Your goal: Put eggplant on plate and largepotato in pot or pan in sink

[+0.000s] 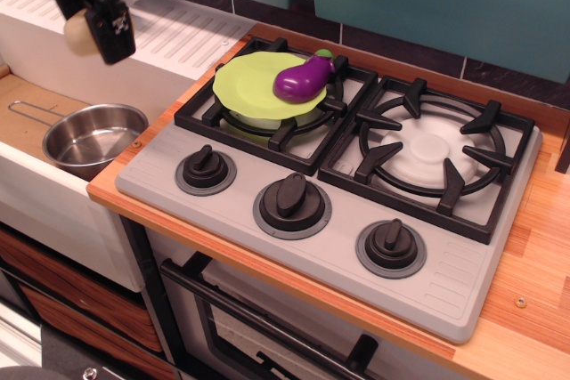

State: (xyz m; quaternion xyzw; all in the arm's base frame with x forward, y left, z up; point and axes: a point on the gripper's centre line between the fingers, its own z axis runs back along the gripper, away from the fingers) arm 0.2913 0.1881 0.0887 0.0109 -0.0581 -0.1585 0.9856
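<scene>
Hob (pixel 294 246) — eggplant (pixel 304 76) on plate (pixel 245 86), pincer (pixel 92 28) gripping largepotato (pixel 78 33)

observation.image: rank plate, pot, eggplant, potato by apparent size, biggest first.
1. plate
2. pot, slightly smaller than the plate
3. eggplant
4. potato, partly hidden in the gripper jaws, so its place below the eggplant is unsure.

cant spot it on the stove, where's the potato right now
The potato is held in the gripper at upper left, in the air above the steel pot, not in it.
</scene>
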